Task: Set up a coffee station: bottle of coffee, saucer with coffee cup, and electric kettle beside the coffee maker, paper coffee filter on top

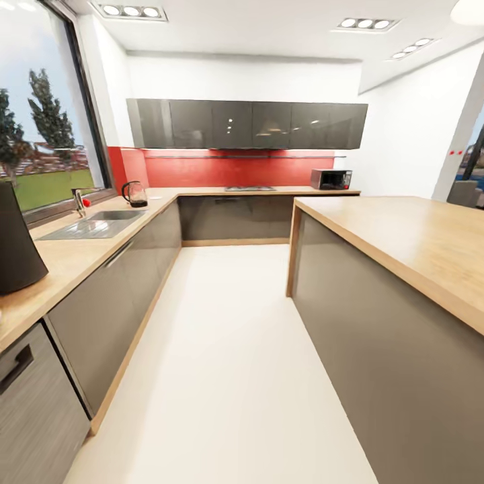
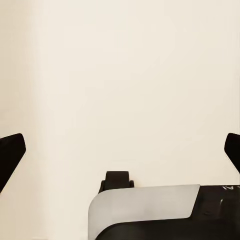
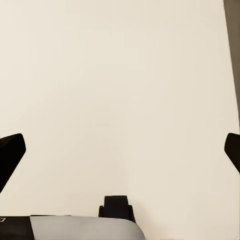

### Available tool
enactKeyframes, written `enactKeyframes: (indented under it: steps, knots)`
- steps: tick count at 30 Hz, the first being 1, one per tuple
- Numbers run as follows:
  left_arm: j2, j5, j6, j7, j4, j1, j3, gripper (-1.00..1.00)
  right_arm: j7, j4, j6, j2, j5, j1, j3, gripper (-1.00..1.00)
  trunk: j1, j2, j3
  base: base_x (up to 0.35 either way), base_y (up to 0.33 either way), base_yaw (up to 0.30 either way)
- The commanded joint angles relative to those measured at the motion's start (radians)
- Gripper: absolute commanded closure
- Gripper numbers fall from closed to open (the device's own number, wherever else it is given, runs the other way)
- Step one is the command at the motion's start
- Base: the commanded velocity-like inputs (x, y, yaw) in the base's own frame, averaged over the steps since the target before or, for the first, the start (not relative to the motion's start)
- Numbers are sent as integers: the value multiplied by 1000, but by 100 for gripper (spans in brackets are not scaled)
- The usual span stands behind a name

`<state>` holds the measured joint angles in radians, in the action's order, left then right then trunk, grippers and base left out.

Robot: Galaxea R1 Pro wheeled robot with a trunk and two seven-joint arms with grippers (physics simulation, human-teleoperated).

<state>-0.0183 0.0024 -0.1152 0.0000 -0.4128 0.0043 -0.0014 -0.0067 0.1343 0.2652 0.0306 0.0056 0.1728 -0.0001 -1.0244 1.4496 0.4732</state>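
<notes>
Evidently both tools (image 2: 120,150) (image 3: 120,150) wide open, empty.

Your left gripper (image 2: 120,150) points down, fingers (image 2: 11,152) spread wide, nothing between them. Your right gripper (image 3: 120,150) matches: pointing down, fingers (image 3: 11,152) wide apart, nothing held. The robot's grey base shows under each wrist.
</notes>
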Motion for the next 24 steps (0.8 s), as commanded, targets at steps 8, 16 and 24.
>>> enactKeyframes:
  steps: [8,16,24]
  knots:
    - [0,0,-1,0,-1,0,1,-100,2,-1,2,0,1,1,0,-100,-1,0,1,327,0,72]
    - [0,0,-1,0,-1,0,1,-100,2,-1,2,0,1,1,0,-100,-1,0,1,327,0,60]
    - [0,0,-1,0,-2,0,1,-100,1,-1,2,0,1,1,0,-100,-1,0,1,327,0,207]
